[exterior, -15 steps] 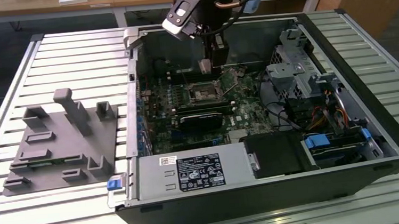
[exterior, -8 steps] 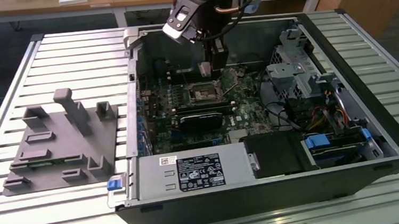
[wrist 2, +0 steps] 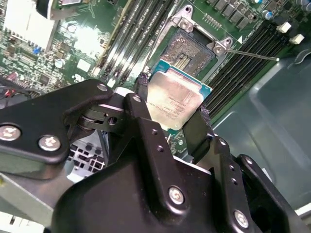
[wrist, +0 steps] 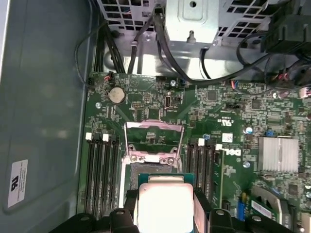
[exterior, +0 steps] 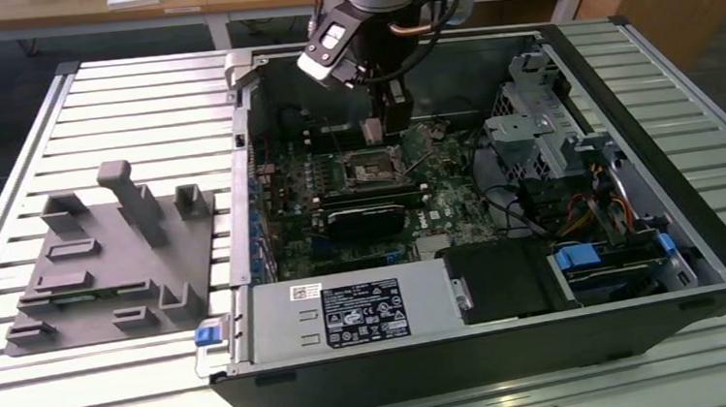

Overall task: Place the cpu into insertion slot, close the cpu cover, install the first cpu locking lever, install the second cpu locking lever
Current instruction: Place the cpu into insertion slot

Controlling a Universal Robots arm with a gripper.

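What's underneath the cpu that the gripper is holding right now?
The cpu, clamped in the gripper, hangs above the green motherboard. The open insertion slot shows just past its edge; whatever lies directly beneath the chip is covered.

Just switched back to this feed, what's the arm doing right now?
The gripper is shut on the cpu, fingers pinching its edges, holding it inside the open computer case close to the insertion slot. The slot is empty and the cpu cover stands open; the chip is not yet seated.

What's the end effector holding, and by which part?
The small square silvery-topped cpu, pinched by the end effector with its black fingers on two opposite side edges, top face clear.
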